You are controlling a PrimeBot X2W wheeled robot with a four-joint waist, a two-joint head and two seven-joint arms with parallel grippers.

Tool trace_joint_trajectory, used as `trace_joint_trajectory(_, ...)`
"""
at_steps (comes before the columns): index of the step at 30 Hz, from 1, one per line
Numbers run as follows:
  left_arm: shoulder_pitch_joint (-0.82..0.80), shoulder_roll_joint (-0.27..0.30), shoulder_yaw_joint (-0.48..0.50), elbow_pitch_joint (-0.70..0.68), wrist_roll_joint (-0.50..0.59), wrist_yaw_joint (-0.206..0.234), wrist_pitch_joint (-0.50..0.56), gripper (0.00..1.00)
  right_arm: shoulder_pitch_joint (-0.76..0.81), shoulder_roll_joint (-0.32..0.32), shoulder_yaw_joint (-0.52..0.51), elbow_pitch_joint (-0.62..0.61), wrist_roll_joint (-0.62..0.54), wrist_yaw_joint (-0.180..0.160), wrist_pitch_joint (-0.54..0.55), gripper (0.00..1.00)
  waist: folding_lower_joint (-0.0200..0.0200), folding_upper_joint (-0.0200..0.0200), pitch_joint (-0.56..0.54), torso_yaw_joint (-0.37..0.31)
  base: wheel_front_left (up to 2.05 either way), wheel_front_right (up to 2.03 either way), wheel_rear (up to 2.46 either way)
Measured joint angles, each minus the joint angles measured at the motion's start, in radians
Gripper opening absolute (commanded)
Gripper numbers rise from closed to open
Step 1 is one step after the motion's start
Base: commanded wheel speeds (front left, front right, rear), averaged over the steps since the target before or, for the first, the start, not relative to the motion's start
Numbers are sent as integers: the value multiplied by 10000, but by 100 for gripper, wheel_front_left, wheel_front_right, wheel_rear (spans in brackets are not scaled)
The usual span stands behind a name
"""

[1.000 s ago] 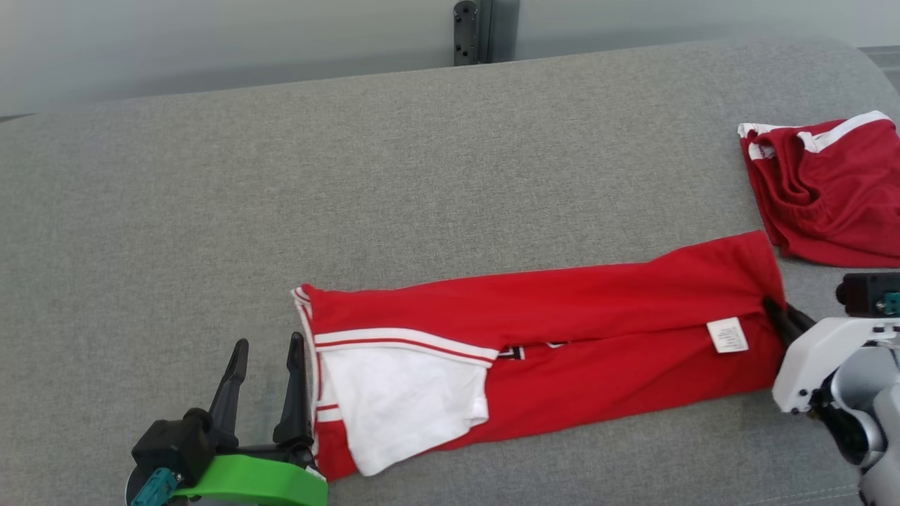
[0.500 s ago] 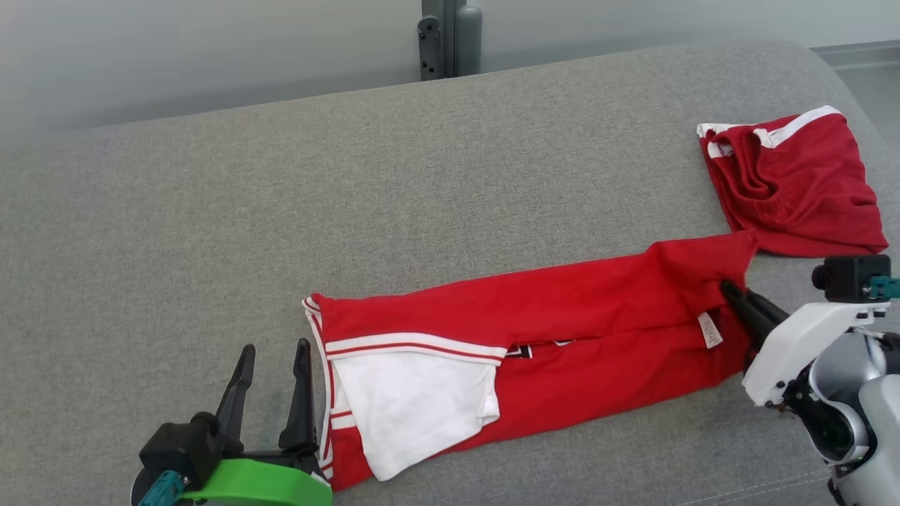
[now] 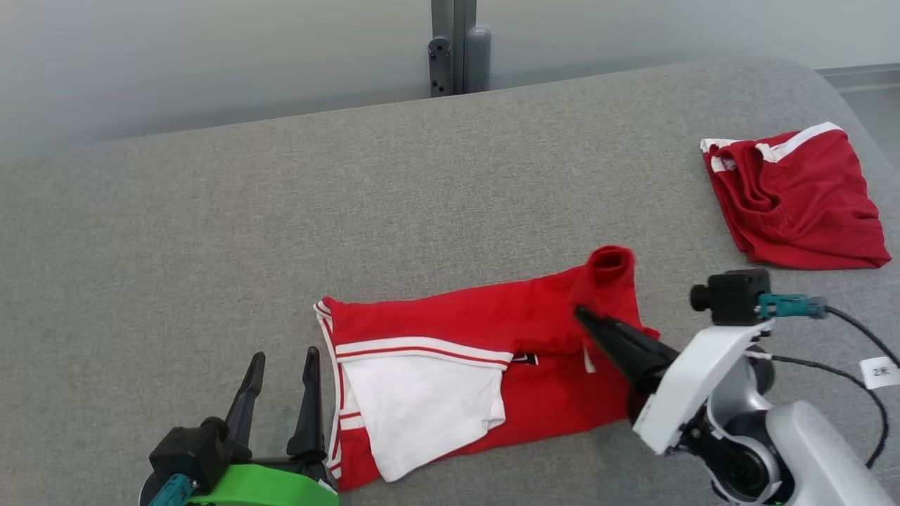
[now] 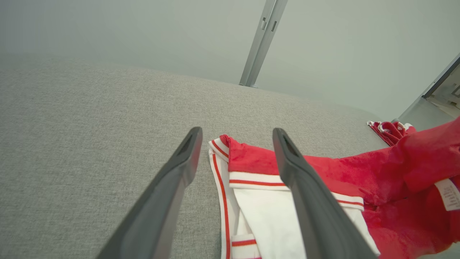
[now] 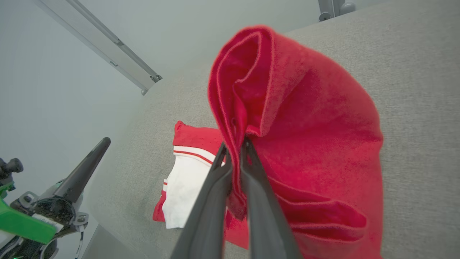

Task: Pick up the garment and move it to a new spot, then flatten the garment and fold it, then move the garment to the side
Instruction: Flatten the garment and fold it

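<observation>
Where the right claw (image 3: 581,313) pinches it, the garment (image 3: 436,320) bunches upward

red garment (image 3: 492,316), white panel and red-white striped trim at left end, small white tag near middle. folded into long band, lying flat on grey cushion (image 3: 281,211); right end raised, bunched into upright loop.

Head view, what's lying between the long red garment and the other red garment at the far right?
Nothing: the head view shows bare grey cushion between the long red garment and the other red garment.
</observation>
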Motion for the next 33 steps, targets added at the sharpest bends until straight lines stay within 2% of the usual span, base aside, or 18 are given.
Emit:
trace_joint_trajectory(7, -2, -17, -71, 0, -59, -8, 27, 100, -580, 1262, 1292, 458, 52, 0, -35, 0, 0, 0, -49, 273, 0, 0, 0)
trace_joint_trajectory(13, -57, -67, -182, 50, -65, -48, 29, 100, -1280, 2019, 2119, 1894, 105, -2, -773, 0, 0, 0, -43, 581, 0, 0, 0)
trace_joint_trajectory(19, -187, -161, -301, 159, -69, -117, 25, 100, -1988, 2207, 2744, 3243, 430, -2, -1561, 0, 0, 0, 5, 975, 0, 0, 0)
trace_joint_trajectory(33, -441, -359, -430, 577, -79, -291, -77, 100, -3482, 2224, 4840, 5428, 2098, -2, -3277, 0, 0, 0, 83, 1748, 0, 0, 0)
